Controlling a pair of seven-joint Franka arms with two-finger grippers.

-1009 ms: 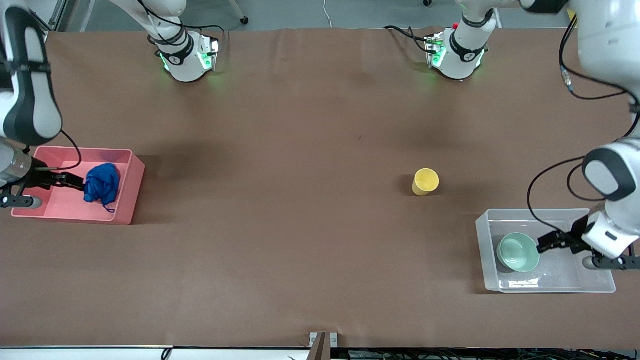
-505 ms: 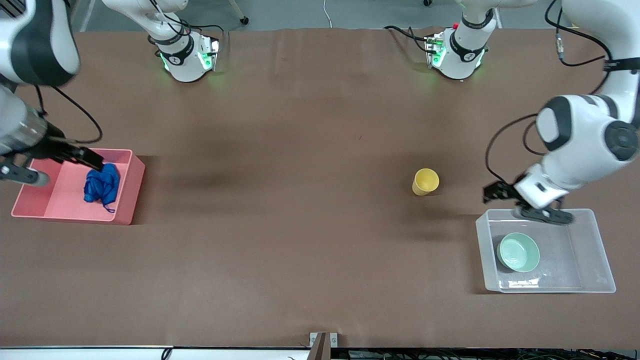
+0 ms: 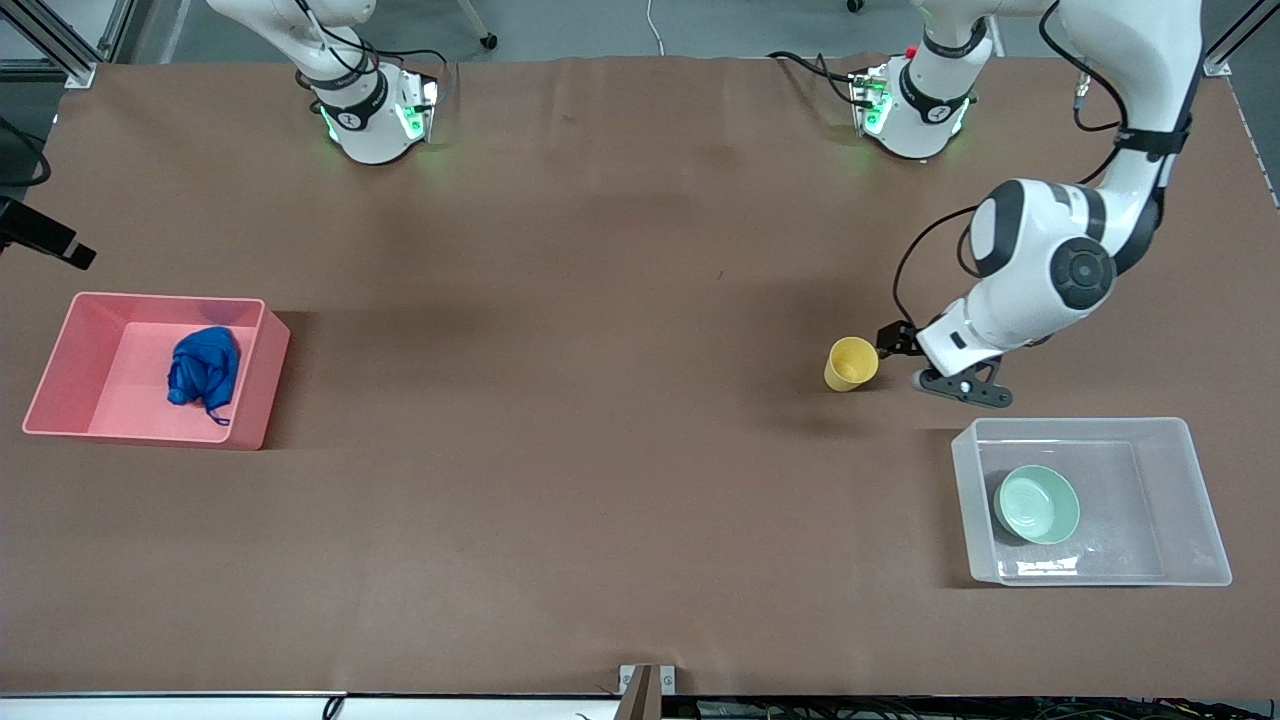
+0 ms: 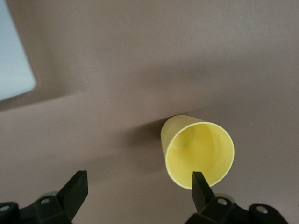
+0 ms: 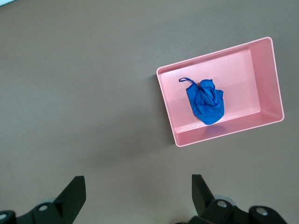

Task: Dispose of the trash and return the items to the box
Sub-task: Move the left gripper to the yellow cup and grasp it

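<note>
Pink bin [image 3: 262, 385] on brown table [image 3: 560, 330], right arm's end.

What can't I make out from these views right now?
- Right gripper: front view's edge cuts off all but a dark piece; its wrist view shows only the open fingertips.
- Left gripper: front view, its own wrist covers most of it.
- Clear box: left wrist view, only a corner.
- Cup: base hidden by its own rim.

One cup [image 3: 851, 363], one bowl [image 3: 1037, 504], two bins [image 3: 250, 385].

No legible text or labels.
</note>
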